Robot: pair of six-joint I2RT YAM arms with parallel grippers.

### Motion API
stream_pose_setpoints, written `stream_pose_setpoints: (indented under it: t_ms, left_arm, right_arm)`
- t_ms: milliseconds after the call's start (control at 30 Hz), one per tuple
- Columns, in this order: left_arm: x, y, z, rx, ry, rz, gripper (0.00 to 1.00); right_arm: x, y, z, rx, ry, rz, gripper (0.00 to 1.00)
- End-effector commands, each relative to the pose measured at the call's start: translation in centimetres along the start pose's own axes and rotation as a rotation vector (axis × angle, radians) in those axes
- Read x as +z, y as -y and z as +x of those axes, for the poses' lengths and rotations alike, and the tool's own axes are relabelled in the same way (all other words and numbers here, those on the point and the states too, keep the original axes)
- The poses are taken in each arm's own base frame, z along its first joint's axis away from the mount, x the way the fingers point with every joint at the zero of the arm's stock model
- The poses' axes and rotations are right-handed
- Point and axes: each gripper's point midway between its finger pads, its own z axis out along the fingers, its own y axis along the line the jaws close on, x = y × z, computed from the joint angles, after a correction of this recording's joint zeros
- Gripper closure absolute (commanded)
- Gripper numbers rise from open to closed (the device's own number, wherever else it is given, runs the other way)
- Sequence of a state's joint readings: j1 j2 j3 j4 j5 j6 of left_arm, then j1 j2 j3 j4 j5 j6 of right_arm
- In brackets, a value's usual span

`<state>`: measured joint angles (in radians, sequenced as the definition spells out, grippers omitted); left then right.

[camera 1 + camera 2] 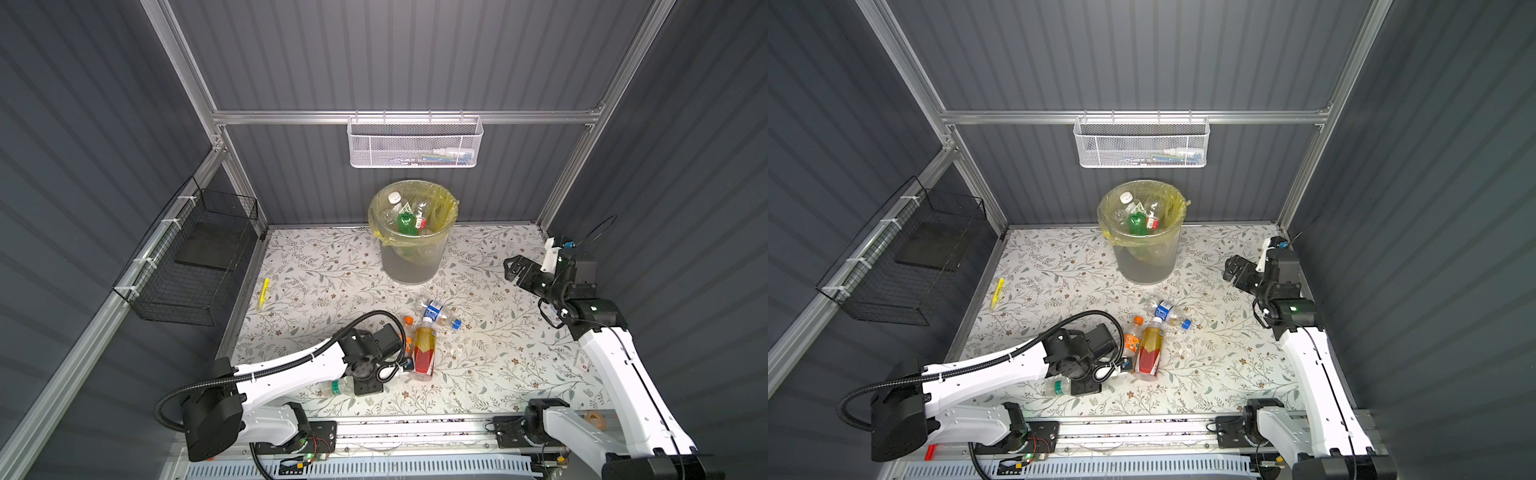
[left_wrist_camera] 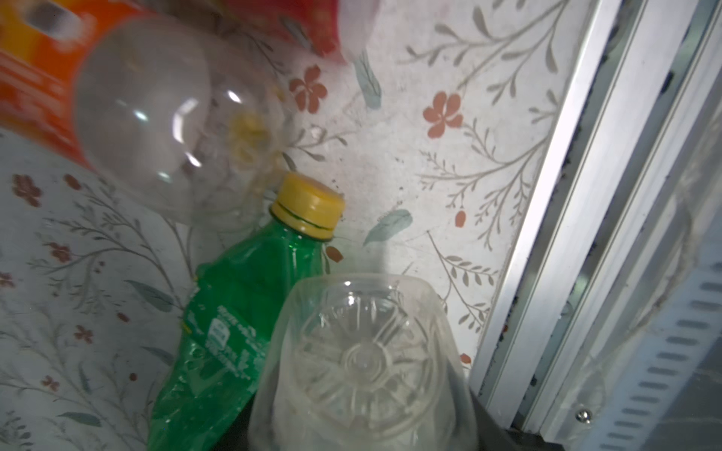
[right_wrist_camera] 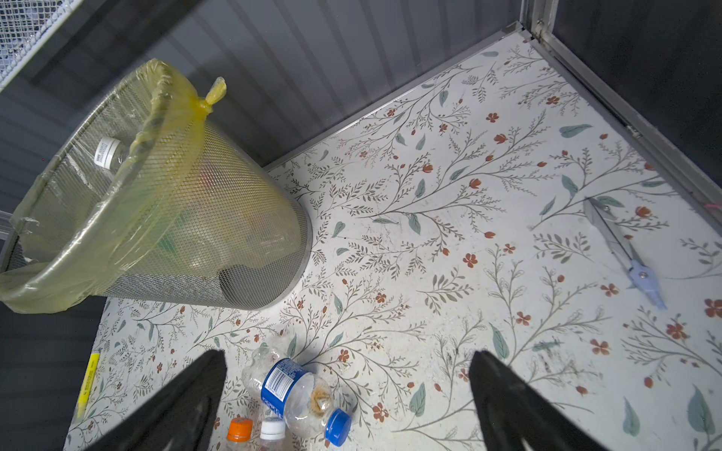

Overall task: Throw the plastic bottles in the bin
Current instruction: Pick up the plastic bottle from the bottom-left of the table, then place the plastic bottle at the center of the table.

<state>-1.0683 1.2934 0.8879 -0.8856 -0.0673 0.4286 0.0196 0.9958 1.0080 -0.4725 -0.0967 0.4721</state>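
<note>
Low at the front of the floor, my left gripper (image 1: 360, 385) is shut on a clear bottle (image 1: 336, 386) with a green-and-white label. The left wrist view shows that bottle's ribbed base (image 2: 363, 359) squeezed between the jaws. Beside it lie a green bottle (image 2: 250, 304) with a yellow cap and an orange-labelled bottle (image 2: 156, 117). An amber bottle with a red label (image 1: 424, 353) and a crushed blue-labelled bottle (image 1: 434, 311) lie mid-floor. The bin (image 1: 409, 266), at the back, holds several bottles. My right gripper (image 1: 513, 268) hovers open and empty at the right (image 3: 347, 355).
A yellow highlighter (image 1: 263, 293) lies by the left edge. Small scissors (image 3: 625, 250) lie near the right wall. A white mesh basket (image 1: 415, 143) hangs on the back wall, and a black wire basket (image 1: 195, 266) hangs on the left. An aluminium rail (image 1: 415, 428) borders the front.
</note>
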Motion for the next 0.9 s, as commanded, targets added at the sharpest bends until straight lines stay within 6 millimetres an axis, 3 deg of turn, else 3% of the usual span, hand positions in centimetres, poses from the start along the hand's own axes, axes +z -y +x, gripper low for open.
stream_pose_setpoints:
  t_ms: [0, 100, 200, 267, 333, 400, 533, 633, 867]
  left_arm:
    - [-3.3, -2.5, -2.8, 0.016, 0.084, -0.113, 0.59]
    - [-5.6, -5.2, -3.6, -0.023, 0.127, -0.142, 0.60]
    - [-6.8, -9.5, -2.5, -0.101, 0.146, -0.190, 0.59]
    - [-6.6, -12.5, -1.5, -0.119, 0.114, -0.237, 0.58]
    - [-6.0, -14.8, -1.6, -0.095, 0.091, -0.318, 0.57]
    - [-5.6, -17.5, -1.6, -0.191, 0.084, -0.301, 0.58]
    - [-2.0, -20.8, -2.7, -0.214, 0.092, -0.288, 0.57]
    - [0.8, -22.1, -3.0, -0.204, 0.052, -0.241, 0.56]
    - [4.9, -22.9, -3.2, -0.186, 0.023, -0.190, 0.48]
  right_arm:
    - [-0.5, 0.3, -0.4, 0.009, 0.025, 0.017, 0.01]
    - [-0.5, 0.4, -0.5, 0.010, 0.025, 0.019, 0.01]
    - [-0.1, 0.4, -0.2, 0.022, 0.018, 0.013, 0.01]
    - [0.2, 0.3, -0.1, 0.034, 0.014, 0.003, 0.01]
    - [0.6, 0.1, 0.1, 0.051, 0.003, -0.008, 0.01]
    - [1.0, -0.1, 0.2, 0.067, -0.002, -0.024, 0.01]
    - [2.0, -0.4, 0.4, 0.100, -0.001, -0.055, 0.02]
    - [2.3, -0.5, 0.6, 0.099, -0.019, -0.063, 0.02]
    - [2.7, 0.2, 1.5, 0.105, -0.033, -0.042, 0.02]
